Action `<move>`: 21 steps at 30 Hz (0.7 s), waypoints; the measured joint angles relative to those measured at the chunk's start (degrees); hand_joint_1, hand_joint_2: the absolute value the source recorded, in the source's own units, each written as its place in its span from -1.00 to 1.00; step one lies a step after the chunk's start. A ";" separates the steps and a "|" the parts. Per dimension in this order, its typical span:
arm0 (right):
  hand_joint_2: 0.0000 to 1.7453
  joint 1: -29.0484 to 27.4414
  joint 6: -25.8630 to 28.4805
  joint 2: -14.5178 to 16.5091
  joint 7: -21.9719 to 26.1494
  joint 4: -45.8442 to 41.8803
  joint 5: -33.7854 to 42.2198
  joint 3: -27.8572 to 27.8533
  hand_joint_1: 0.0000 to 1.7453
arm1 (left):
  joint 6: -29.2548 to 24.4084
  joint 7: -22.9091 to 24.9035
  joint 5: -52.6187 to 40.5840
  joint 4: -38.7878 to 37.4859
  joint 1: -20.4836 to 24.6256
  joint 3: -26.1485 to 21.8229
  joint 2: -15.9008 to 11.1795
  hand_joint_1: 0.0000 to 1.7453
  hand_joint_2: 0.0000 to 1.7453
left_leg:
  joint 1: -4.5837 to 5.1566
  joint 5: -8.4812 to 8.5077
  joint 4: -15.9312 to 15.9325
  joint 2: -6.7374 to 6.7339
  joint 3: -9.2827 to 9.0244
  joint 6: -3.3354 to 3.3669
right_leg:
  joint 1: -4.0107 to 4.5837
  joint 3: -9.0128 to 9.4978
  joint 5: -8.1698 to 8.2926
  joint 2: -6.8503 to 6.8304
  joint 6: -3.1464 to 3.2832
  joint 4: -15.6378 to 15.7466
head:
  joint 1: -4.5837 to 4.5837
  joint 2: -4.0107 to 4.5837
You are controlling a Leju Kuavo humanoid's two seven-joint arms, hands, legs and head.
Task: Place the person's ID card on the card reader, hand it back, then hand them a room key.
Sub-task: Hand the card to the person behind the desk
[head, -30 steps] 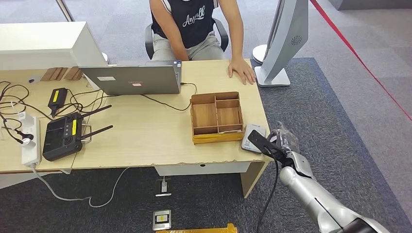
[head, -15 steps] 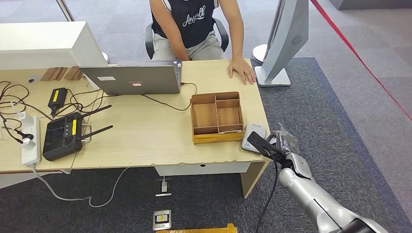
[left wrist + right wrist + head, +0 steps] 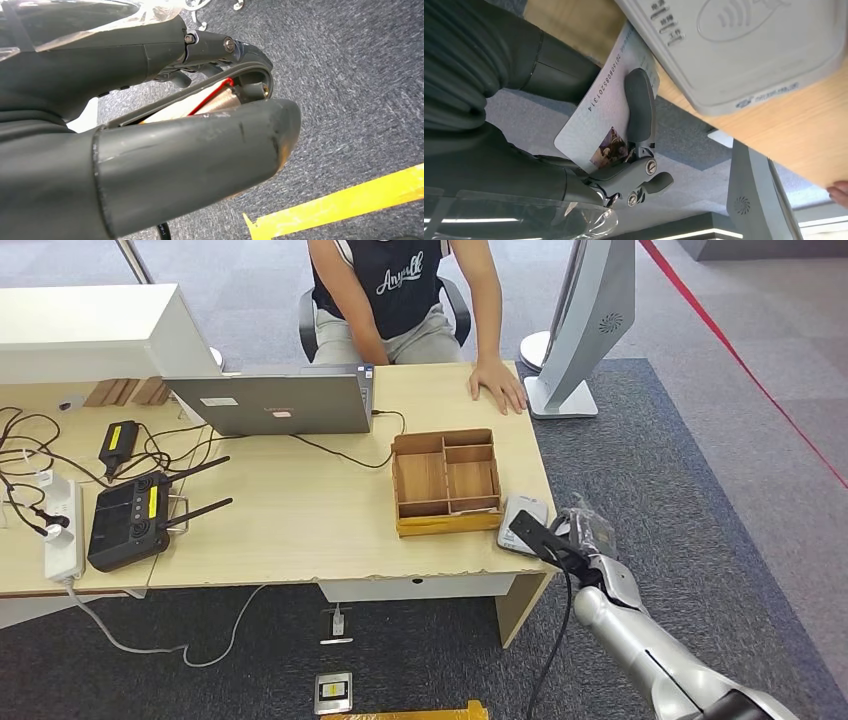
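The right hand (image 3: 589, 130) pinches the ID card (image 3: 611, 110) at the desk's near right corner — just short of the card reader (image 3: 523, 523), which lies to the hand's left. The card's long axis points at the reader. Since a second ago, almost nothing has shifted — the card hovers short. The left hand (image 3: 150, 150) hangs over carpet; its grip I cannot tell.
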State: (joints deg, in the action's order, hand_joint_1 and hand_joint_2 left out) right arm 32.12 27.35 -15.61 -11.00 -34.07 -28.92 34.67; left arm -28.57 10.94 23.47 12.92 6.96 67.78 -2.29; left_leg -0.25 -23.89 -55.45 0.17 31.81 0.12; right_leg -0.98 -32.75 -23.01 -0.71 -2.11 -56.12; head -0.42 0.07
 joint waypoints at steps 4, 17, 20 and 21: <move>1.00 1.21 2.95 -0.90 -0.13 -0.89 -0.13 -0.17 1.00 | 0.00 -0.19 -0.13 0.00 -0.01 0.00 0.00 -1.00 -1.00 | 0.01 0.01 0.00 0.00 0.01 0.00 | -0.01 -0.01 0.00 0.00 0.00 0.00 | 0.00 0.00; 1.00 4.68 0.80 -5.95 -6.56 -15.90 -8.39 -2.10 1.00 | -0.09 -0.88 -0.68 0.01 0.01 0.00 0.36 -1.00 -1.00 | -0.01 0.02 -0.01 0.03 -0.02 0.00 | 0.01 -0.02 0.05 0.00 0.03 -0.01 | -0.01 0.00; 1.00 4.64 0.56 -6.22 -7.02 -18.10 -8.76 -2.20 1.00 | -0.09 -1.10 -0.74 0.01 -0.01 0.01 0.48 -1.00 -1.00 | -0.02 0.03 0.00 0.05 0.00 0.00 | 0.02 -0.01 0.04 -0.01 0.03 -0.01 | 0.00 0.00; 1.00 4.54 0.57 -6.30 -7.10 -18.63 -8.79 -2.23 1.00 | -0.08 -1.16 -0.77 0.01 -0.01 0.02 0.49 -1.00 -1.00 | -0.02 0.03 0.00 0.04 0.00 0.00 | 0.02 -0.02 0.04 -0.01 0.03 -0.01 | 0.01 0.00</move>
State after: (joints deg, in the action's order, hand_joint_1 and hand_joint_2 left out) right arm 36.66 27.92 -21.91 -18.10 -52.70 -37.70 32.44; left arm -28.65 9.79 22.70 12.93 6.95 67.79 -1.80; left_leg -0.26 -23.86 -55.45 0.21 31.81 0.12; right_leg -0.96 -32.77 -22.97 -0.71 -2.07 -56.12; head -0.42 0.07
